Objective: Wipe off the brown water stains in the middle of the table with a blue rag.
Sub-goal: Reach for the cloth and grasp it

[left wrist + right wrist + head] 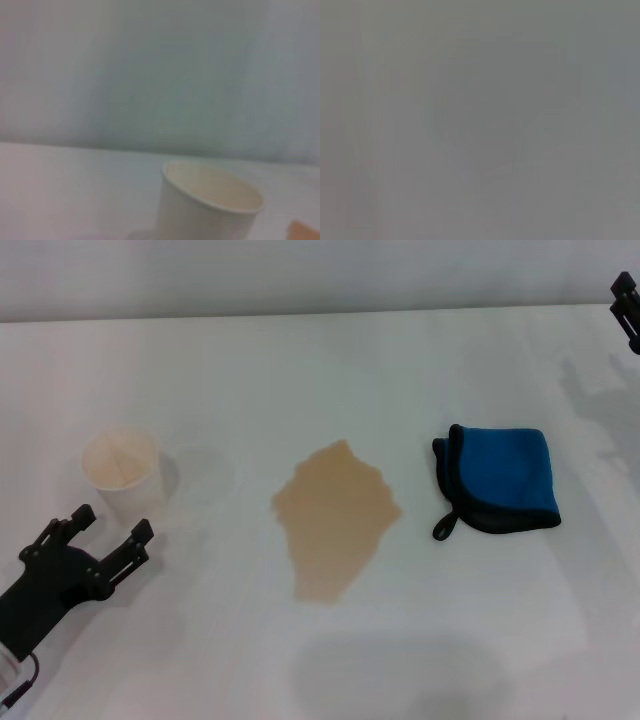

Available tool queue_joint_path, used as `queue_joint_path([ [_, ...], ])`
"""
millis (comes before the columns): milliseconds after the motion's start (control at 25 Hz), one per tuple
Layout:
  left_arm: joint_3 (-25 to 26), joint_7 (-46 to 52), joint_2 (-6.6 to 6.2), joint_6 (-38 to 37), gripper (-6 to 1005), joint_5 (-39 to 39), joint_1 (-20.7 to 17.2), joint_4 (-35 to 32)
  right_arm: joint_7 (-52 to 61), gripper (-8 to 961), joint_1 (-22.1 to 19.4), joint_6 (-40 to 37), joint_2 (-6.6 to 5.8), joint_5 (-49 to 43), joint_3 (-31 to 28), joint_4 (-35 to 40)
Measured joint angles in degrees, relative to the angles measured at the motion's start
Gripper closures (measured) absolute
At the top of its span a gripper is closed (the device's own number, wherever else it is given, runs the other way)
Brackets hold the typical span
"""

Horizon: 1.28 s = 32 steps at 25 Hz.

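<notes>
On the table (pixel 300 370), stains (pixel 335 520) lie between cup (pixel 122 472) and rag (pixel 500 480).

- Left gripper (pixel 108 527): matte black throughout, two slim fingers (pixel 62 527) with blocky, squared tips and stepped edges.
- Left gripper body: chunky black housing behind the fingers, narrowing toward the wrist, surface plain, no markings legible.
- Left wrist: a pale, whitish segment shows at the picture's lower corner, with a thin dark cable running beside it.
- Right gripper (pixel 628 310): only a small black, angular part is visible at the picture's edge; detail cannot be made out.
</notes>
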State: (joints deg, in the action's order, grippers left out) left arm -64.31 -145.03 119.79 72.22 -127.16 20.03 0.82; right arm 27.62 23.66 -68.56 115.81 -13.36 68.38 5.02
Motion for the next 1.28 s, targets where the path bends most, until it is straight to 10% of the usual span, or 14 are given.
queue_joint_path([
  [600, 2.79, 5.83, -0.69, 16.0, 123, -11.42, -7.05, -0.5, 7.76, 223, -0.92, -4.91, -0.64, -0.93, 1.0, 1.76],
  [880, 2.78, 6.99, -0.66, 15.22, 123, -17.62, -7.26, -0.48, 32.44, 223, -1.97, 0.83, -6.3, -15.39, 5.32, 14.27],
  [1280, 2.78, 6.82, -0.54, 14.5, 123, -18.46, -6.89, -0.47, 71.32, 228, 5.45, 3.57, -15.78, -61.96, 4.24, 32.54],
])
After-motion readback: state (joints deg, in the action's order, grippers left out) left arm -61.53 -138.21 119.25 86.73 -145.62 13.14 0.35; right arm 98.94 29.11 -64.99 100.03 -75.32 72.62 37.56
